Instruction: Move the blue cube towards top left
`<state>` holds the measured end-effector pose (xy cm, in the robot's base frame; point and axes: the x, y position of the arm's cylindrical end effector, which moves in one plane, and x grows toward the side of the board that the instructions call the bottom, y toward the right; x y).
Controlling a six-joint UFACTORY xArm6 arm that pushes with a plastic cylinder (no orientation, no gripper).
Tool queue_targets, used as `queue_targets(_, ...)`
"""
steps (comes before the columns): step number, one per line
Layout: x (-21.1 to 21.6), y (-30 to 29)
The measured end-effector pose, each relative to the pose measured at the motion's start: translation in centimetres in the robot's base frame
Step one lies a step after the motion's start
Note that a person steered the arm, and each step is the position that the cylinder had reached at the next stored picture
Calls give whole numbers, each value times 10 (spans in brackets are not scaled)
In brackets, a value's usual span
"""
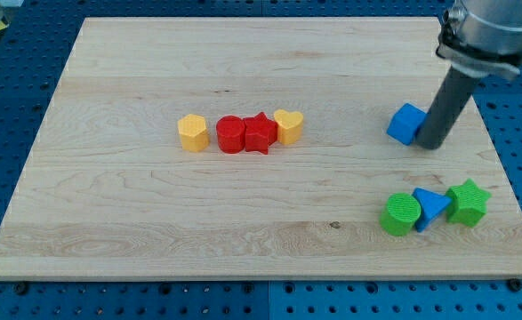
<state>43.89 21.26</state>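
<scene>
yellow blocks [193, 132]: 2 | red blocks [230, 134]: 2 | blue blocks [406, 124]: 2 | green blocks [401, 214]: 2

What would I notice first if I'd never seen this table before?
Probably the dark rod coming down at the view's right, with my tip right beside the blue cube. Next, the row in the middle: a yellow block, a red cylinder, a red star and a yellow heart.
</scene>
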Motion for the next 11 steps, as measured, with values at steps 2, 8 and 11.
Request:
queue_targets(2, -77, -60)
queue_targets(8, -117, -148)
queue_targets(11, -124, -248)
